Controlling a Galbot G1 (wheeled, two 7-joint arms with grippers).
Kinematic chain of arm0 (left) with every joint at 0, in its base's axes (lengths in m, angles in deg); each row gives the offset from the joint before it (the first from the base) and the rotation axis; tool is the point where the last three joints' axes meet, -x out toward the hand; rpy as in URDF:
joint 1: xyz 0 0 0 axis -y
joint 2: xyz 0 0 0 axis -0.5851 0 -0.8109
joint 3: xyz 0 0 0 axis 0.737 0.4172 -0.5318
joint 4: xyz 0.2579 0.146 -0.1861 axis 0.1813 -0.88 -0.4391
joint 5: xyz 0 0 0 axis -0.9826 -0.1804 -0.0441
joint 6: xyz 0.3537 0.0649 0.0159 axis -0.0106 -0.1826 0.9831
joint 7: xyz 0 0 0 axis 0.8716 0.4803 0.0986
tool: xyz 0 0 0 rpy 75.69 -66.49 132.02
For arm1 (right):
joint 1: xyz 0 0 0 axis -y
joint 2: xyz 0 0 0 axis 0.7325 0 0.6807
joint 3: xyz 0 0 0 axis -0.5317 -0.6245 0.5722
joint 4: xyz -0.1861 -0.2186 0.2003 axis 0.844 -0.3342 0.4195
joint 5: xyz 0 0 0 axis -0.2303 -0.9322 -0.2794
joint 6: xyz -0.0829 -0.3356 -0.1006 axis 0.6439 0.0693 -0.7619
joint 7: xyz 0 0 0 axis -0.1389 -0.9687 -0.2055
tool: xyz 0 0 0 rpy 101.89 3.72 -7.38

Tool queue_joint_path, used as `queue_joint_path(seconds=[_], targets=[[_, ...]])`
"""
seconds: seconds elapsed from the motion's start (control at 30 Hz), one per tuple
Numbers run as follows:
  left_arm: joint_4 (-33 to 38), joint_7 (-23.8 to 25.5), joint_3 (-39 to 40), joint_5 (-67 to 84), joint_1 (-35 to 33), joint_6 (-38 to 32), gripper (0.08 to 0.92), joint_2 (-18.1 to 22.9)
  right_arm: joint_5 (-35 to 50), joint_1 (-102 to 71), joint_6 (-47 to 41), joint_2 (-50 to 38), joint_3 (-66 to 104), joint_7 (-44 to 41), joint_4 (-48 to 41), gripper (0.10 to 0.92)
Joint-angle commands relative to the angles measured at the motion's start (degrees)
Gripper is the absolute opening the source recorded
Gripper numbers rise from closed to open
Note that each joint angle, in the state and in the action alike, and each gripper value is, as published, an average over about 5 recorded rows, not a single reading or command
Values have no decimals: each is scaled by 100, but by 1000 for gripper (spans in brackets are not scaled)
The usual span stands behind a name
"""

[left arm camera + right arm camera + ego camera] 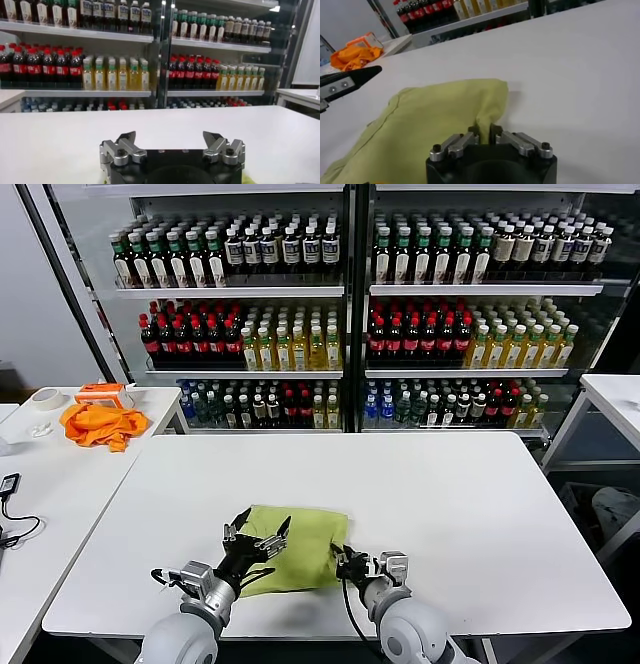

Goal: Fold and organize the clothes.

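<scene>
1. While the orange cloth point(101, 425) lies on the side table point(40, 484) at far left beside a tape roll point(45, 397), nothing touches it.
2. Left of centre, the left gripper point(257, 537) hovers over the shirt's left part, its jaws spread wide and holding nothing.
3. Near the front edge of the white table point(420, 484), the lime-green shirt point(295, 546) lies folded into a compact bundle.
4. At the shirt's right edge, the right gripper point(484, 134) has its fingers narrowed onto a raised pinch of fabric.
5. Beyond the table, shelves of bottles point(340, 304) fill the far wall.
</scene>
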Motion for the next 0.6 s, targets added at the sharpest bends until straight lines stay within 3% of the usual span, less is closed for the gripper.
queue_joint_path(seconds=[0.03,0.17,0.43,0.6], targets=[[30,-32,-79,-27,-16,24,823,-13,-852,78,129,73,175,-79,205,171],[23,-48,-197,-29,36,19,822,-85,-1046,152,101,-73,429,-61,502,115],[-148,-34,-337,-107,112,-134,823,-107,-1373,17,221,-333,1016,-18,414,115],[-341,120,-354,-608,62,-575,823,-107,-1519,-285,378,-440,1303,50,328,115]])
